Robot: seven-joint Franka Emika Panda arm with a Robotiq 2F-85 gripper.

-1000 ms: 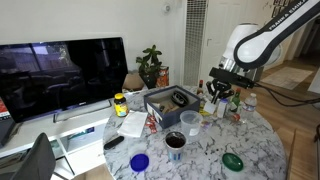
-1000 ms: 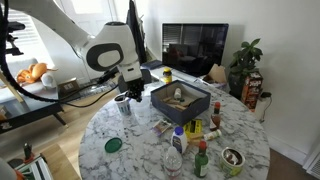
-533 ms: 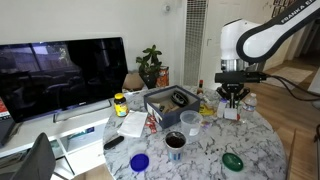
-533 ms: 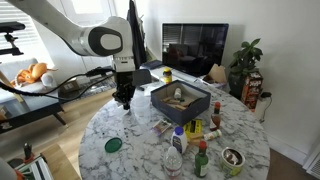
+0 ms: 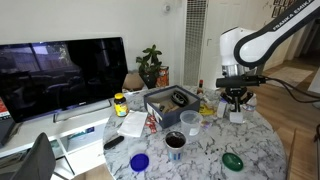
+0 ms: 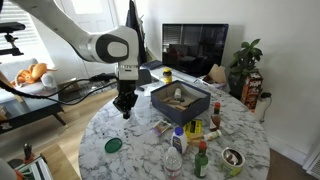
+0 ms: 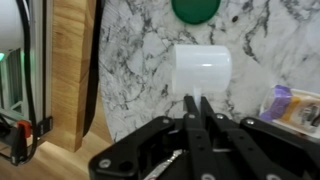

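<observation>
1. Step in hand, prob.: carrying white cup by its handle. Gripper fingers pressed together, tips on handle.
2. Cup held in air over marble table, green lid just beyond.
3. Next move calls for lowering cup, then letting go.

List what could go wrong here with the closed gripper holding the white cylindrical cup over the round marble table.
1. The gripper is shut with its tips on the handle of the white cylindrical cup; pressing it down on the table could tip or crush it.
2. The cup hangs from the gripper above the round marble table; a sideways nudge might send it onto the wooden floor.
</observation>
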